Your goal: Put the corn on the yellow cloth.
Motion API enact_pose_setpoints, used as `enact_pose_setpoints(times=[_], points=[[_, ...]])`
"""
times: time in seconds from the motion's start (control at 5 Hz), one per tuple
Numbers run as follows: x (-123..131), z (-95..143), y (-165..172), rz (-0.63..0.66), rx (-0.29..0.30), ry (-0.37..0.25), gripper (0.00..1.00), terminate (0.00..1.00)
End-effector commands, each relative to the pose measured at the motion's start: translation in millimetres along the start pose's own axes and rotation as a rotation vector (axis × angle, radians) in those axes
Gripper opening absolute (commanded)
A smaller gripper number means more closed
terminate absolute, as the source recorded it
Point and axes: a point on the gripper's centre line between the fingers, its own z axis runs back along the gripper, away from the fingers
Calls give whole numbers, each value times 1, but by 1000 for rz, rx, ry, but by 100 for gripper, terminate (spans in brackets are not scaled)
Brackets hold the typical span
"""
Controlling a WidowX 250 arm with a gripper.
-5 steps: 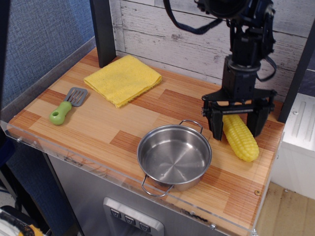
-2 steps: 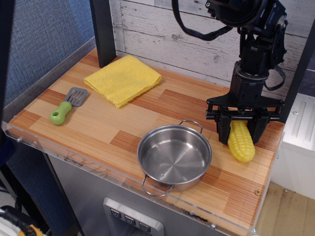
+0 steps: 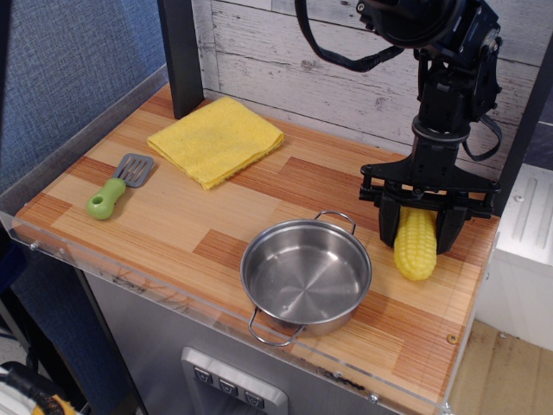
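Observation:
The corn [image 3: 416, 255], a yellow toy cob with rows of kernels, is at the right side of the wooden table, pointing toward the front edge. My gripper [image 3: 416, 245] comes down from above, with its black fingers [image 3: 385, 226] closed against both sides of the cob's upper half. The cob's lower tip sticks out below the fingers; I cannot tell whether it touches the table. The yellow cloth [image 3: 216, 138] lies folded at the back left, far from the gripper.
A steel pot [image 3: 307, 277] with two handles stands front centre, just left of the corn. A green-handled spatula [image 3: 117, 186] lies at the left. A black post [image 3: 181, 52] stands behind the cloth. A white unit [image 3: 529, 229] sits beyond the table's right edge.
The fingers have closed in from a wide stance onto the corn. The cob has turned from slanting to the right to pointing straight along the gripper and has shifted slightly left.

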Motion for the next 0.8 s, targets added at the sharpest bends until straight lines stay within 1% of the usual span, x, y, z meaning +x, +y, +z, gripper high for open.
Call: enact_pose_setpoints(times=[0.0, 0.2, 0.4, 0.6], points=[[22, 65, -1, -173, -81, -116, 0, 0], [25, 89, 5, -251, -90, -155, 0, 0], [28, 111, 19, -338, -86, -189, 0, 0], [25, 130, 36, -407, -71, -233, 0, 0]])
